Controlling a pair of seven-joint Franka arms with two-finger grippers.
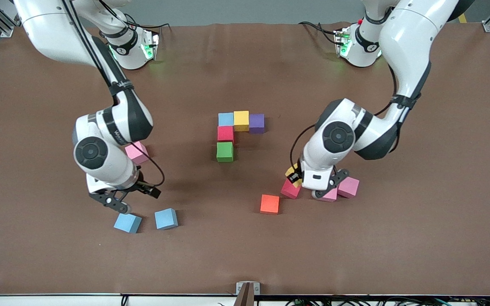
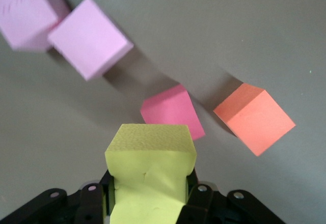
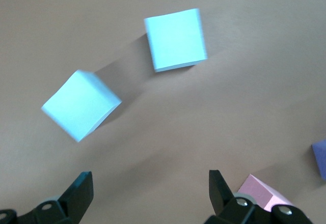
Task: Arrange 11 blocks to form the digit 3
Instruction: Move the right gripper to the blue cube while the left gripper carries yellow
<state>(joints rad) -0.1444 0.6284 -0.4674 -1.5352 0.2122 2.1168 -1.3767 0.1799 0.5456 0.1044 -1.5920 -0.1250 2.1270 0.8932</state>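
- Left gripper (image 1: 324, 192) is clamped on a yellow block (image 2: 150, 152), low in the front view, just over a loose red block (image 1: 290, 189) and beside two pink blocks (image 1: 348, 187).
- The digit 3 (image 1: 225, 134) is only begun, mid-frame: a top bar of light blue, yellow and purple, with red and green running down toward the camera.
- The key relation: the open slots around the green block (image 1: 224, 151) lie up-frame from the held cube, toward the right arm's end (a short diagonal carry, I'd judge).
- Right gripper (image 1: 138, 199) hangs with its jaws wide apart over two light blue blocks (image 1: 127, 222), holding nothing.
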